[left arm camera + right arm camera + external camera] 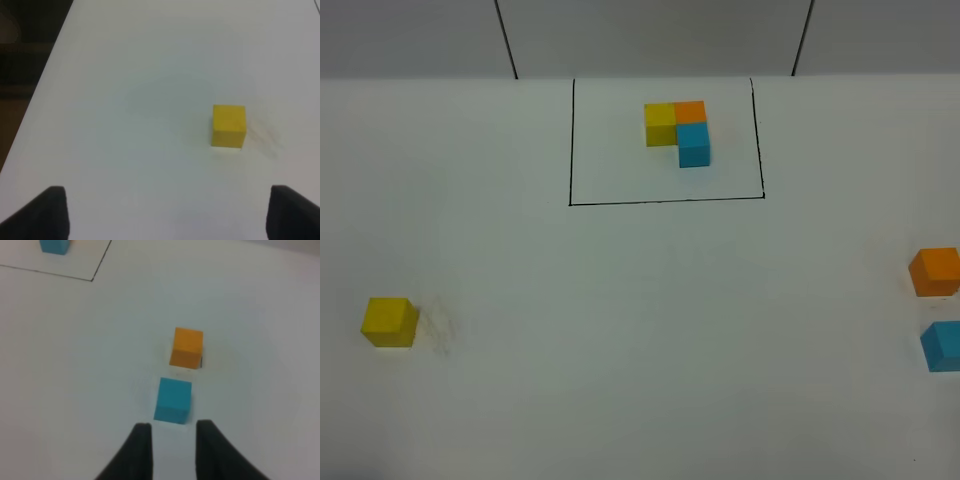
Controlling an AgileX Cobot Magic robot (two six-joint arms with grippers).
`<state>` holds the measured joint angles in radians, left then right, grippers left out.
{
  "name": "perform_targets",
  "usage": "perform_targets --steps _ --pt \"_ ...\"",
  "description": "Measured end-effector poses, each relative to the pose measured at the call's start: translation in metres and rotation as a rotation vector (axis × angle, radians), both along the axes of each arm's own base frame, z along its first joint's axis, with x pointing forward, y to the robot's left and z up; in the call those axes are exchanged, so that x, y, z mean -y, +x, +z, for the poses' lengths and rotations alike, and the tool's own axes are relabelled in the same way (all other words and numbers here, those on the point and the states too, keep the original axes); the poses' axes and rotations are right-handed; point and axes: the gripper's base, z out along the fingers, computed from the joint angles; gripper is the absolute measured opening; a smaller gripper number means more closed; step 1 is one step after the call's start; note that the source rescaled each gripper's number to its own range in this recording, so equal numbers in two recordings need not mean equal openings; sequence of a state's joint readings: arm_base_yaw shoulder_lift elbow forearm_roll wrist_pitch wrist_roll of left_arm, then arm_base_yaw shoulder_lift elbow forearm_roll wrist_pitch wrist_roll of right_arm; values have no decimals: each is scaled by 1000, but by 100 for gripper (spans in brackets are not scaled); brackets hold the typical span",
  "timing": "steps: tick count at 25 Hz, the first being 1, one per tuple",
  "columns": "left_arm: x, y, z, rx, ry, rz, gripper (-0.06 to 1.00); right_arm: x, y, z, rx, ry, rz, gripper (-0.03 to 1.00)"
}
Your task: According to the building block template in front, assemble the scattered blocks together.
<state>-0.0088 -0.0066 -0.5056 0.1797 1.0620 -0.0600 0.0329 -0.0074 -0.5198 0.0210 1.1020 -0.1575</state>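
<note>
The building block template [678, 128] is an L of yellow, orange and light blue cubes inside a black drawn rectangle [665, 201] at the table's far middle. The loose yellow cube [390, 322] lies at the left. The loose orange cube [934, 271] and light blue cube [942, 346] lie at the right edge. Neither gripper shows in the exterior view. My left gripper [167, 215] is wide open and empty, short of the yellow cube [229, 125]. My right gripper [173, 432] is open with a narrow gap, high above the table, well short of the blue cube [173, 400]; the orange cube [187, 347] lies beyond it.
The white table [620, 330] ends at a grey back wall [650, 35]. In the left wrist view the table's edge [45, 85] drops to a dark floor. A corner of the drawn frame [95, 275] and the template's blue cube [54, 245] show in the right wrist view.
</note>
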Motion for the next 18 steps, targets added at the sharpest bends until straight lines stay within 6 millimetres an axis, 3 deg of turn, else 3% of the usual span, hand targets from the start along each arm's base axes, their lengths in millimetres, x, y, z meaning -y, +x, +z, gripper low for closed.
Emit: perform_targets --steps 7,11,18 --pt "0 0 2 22 -5 4 100 0 0 0 0 0 0 24" --pt "1 1 21 129 -27 3 100 0 0 0 0 0 0 24" --pt "1 38 45 16 -13 -7 100 0 0 0 0 0 0 24"
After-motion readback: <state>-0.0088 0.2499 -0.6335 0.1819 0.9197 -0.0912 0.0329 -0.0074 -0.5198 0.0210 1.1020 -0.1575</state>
